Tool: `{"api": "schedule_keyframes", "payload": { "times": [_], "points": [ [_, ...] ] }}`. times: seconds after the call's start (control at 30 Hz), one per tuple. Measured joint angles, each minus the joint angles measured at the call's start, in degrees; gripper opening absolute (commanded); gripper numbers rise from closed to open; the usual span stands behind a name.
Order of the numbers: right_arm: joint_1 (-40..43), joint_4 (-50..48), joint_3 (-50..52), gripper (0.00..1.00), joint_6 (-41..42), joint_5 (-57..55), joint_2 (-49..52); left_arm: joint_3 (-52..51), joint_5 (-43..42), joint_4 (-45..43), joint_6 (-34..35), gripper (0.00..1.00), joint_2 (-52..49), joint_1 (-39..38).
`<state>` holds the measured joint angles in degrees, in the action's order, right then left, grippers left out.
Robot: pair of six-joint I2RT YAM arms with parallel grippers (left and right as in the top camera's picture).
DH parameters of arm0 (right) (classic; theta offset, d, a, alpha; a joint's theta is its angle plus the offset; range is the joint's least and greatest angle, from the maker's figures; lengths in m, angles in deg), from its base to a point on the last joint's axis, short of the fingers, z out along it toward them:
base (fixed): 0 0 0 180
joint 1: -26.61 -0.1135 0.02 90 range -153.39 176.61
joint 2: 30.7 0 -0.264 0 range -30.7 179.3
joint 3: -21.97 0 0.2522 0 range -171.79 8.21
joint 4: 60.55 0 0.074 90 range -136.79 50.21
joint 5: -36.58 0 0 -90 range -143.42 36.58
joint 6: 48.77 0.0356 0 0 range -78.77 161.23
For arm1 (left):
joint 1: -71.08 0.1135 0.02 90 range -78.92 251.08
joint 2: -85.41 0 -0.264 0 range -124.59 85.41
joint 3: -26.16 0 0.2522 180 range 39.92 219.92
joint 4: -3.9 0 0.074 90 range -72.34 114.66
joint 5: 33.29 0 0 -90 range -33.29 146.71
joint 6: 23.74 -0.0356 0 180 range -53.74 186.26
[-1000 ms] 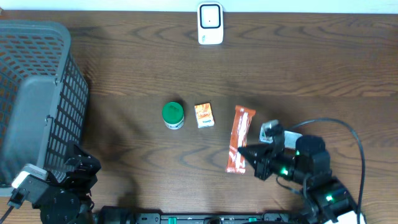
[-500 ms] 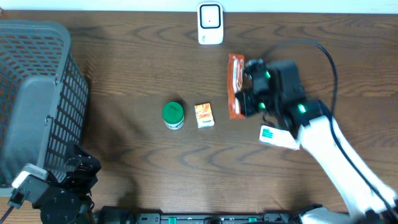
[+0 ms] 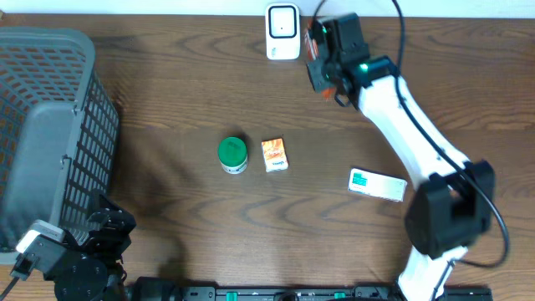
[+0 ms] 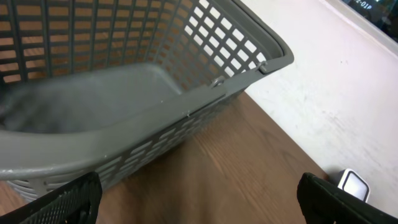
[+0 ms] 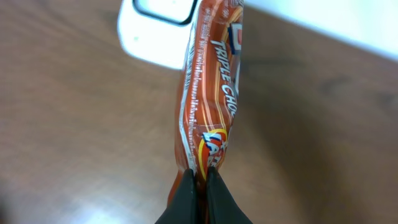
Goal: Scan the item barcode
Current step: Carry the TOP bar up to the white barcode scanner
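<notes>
my right gripper (image 5: 199, 179) is clenched on the near end of a glossy, crinkled orange snack bar wrapper (image 5: 208, 81), two slim black fingers pinching its sealed edge. the pack is long and narrow, seen edge-on, printed "triple choc". its far end is just beside the rounded white plastic scanner (image 5: 158, 28) at the back of the table. my left gripper (image 4: 199, 186) is spread wide with nothing in it, next to the grey plastic lattice basket (image 4: 186, 106). on the dark wood-grain table (image 3: 167, 92) lie a round green-lidded jar (image 3: 232, 154), a small orange box (image 3: 274, 155) just beside it, and a flat white-and-teal packet (image 3: 376, 184) well apart.
</notes>
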<state>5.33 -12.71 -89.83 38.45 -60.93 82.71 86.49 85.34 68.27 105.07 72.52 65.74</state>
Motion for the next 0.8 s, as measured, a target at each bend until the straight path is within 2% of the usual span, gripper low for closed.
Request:
{"api": "schedule_keyframes", "payload": {
  "times": [0.37, 0.53, 0.8],
  "points": [
    [-4.1, -2.9, -20.5, 0.01, -12.5, -18.4, 21.7, 0.0, 0.0, 0.0, 0.0, 0.98, 0.0, 0.0],
    [-5.7, -8.6, -22.9, 0.01, -19.3, -24.8, 25.2, 0.0, 0.0, 0.0, 0.0, 0.98, 0.0, 0.0],
    [-8.2, -12.3, -23.7, 0.01, -29.6, -30.8, 26.9, 0.0, 0.0, 0.0, 0.0, 0.98, 0.0, 0.0]
  ]
}}
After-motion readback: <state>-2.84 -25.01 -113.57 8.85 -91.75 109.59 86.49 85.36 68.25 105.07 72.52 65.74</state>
